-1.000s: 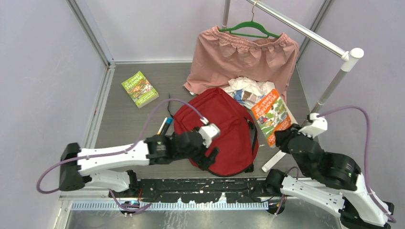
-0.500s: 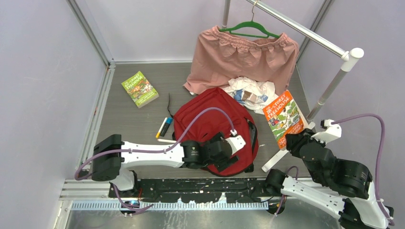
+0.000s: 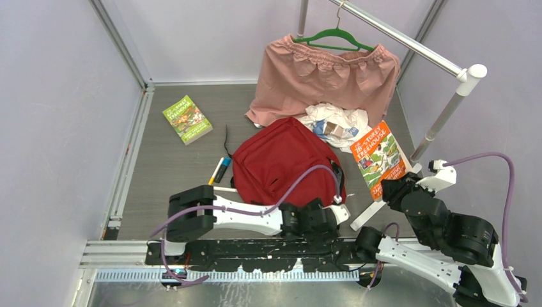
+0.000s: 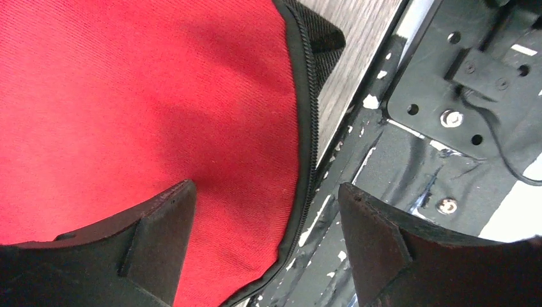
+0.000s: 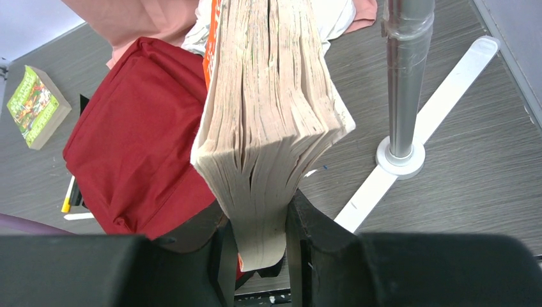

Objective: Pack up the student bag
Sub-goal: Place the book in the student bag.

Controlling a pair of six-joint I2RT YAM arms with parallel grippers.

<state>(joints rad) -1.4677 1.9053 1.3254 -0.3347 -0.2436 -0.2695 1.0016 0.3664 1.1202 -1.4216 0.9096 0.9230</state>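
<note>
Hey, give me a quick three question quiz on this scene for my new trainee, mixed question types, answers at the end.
1. True or false: the right gripper is shut on the orange book.
2. The open left gripper hovers over the student bag at its: A near right corner, B far left corner, C middle?
3. What hangs on the green hanger?
Key: 1 true; 2 A; 3 the pink garment.

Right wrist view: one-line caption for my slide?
Right hand grips thick orange-covered paperback book; dark-red fabric backpack lies beyond it.
</note>
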